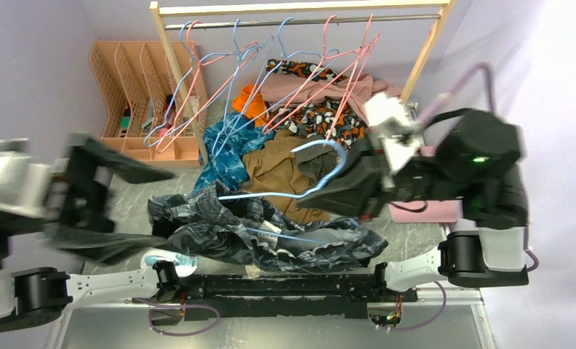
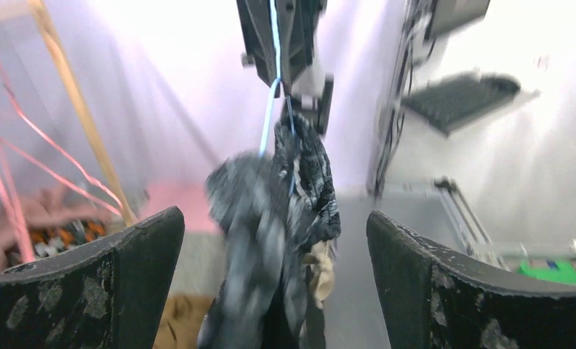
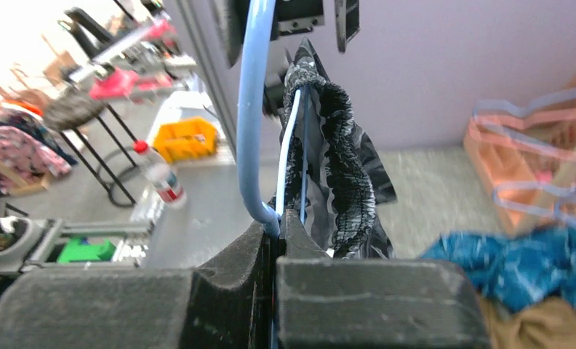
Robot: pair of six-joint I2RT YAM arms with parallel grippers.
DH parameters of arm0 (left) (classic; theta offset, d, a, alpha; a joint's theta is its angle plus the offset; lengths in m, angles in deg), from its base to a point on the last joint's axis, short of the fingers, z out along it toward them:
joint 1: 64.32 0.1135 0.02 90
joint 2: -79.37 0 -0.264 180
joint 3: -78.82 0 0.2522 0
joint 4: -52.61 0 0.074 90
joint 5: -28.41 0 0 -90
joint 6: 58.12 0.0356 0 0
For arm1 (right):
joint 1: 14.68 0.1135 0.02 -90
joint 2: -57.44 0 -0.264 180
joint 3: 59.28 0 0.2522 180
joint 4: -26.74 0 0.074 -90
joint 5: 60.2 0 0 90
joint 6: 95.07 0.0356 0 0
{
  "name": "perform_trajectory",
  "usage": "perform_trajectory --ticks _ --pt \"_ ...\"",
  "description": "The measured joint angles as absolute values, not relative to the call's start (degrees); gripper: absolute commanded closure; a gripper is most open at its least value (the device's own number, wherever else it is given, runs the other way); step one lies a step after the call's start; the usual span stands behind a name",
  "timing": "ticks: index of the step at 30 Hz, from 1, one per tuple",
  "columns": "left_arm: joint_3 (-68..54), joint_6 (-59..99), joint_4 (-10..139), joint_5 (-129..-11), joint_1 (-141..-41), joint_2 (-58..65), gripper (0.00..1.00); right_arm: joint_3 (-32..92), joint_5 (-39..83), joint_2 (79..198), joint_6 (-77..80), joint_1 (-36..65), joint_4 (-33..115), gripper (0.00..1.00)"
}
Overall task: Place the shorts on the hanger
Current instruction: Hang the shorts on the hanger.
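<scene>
The dark leaf-print shorts (image 1: 256,234) hang over the light-blue hanger (image 1: 270,195), sagging in the air above the table in front of the arms. My right gripper (image 1: 327,195) is shut on the hanger's neck below the hook. In the right wrist view the gripper (image 3: 276,233) pinches the blue wire of the hanger (image 3: 252,109), with the elastic waistband of the shorts (image 3: 340,167) looped over the wires just beyond. My left gripper (image 1: 125,203) is open, empty and blurred, left of the shorts. In the left wrist view the shorts (image 2: 270,240) hang from the hanger (image 2: 269,116) ahead of the spread fingers (image 2: 89,283).
A wooden rack (image 1: 300,10) at the back carries pink and blue wire hangers (image 1: 234,65). Below it lie a teal garment (image 1: 227,149), a brown garment (image 1: 274,171) and orange-patterned clothes (image 1: 321,109). A peach organiser (image 1: 136,87) stands back left, a pink box (image 1: 423,211) under the right arm.
</scene>
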State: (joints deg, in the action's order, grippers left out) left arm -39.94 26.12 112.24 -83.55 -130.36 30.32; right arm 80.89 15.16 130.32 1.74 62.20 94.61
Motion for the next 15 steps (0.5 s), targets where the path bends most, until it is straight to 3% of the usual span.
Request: perform_trajectory --ticks 6,15 --pt "-48.55 26.67 108.06 -80.70 -130.36 36.13 0.01 90.84 11.53 129.82 1.22 62.20 93.47 1.00" --pt "-46.73 26.80 108.41 -77.03 -130.36 37.00 0.01 87.06 20.39 132.40 -0.73 62.23 99.66 1.00"
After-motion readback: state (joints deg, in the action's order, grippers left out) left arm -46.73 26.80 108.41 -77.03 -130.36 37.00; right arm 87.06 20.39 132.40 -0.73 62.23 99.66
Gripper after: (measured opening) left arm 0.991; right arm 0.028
